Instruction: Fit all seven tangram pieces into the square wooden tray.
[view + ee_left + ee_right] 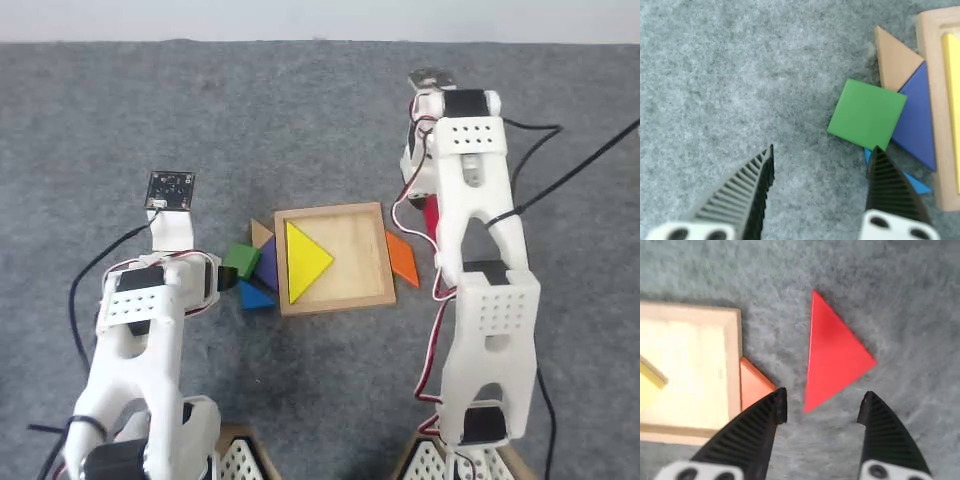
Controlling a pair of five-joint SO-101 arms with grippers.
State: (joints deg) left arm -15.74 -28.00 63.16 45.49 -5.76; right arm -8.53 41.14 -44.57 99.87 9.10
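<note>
Both tools are held spread, with nothing between their fingers. On the left arm, the left tool (pixel 822 150) is poised low over the grey desk (pixel 300 120) beside a cluster of pieces; one fingertip (pixel 876 155) is seen at the corner of the green square (pixel 867 114), though contact cannot be confirmed. The right tool (pixel 824 392) is held above the red triangle (pixel 832 357), which lies flat on the desk between the finger lines, untouched.

The square wooden tray (pixel 330 210) is placed at mid-desk, between the two arms. Only the yellow triangle (pixel 305 260) is seated inside it, against the tray's left wall. Four pieces are gathered just outside that wall: the green square, a tan triangle (pixel 895 60), a dark blue triangle (pixel 917 120) and a light blue piece (pixel 917 184). The green square is seen overlapping the dark blue triangle's edge. An orange piece (pixel 754 385) is laid against the tray's right outer wall, with the red triangle near it, a little farther from the tray.
</note>
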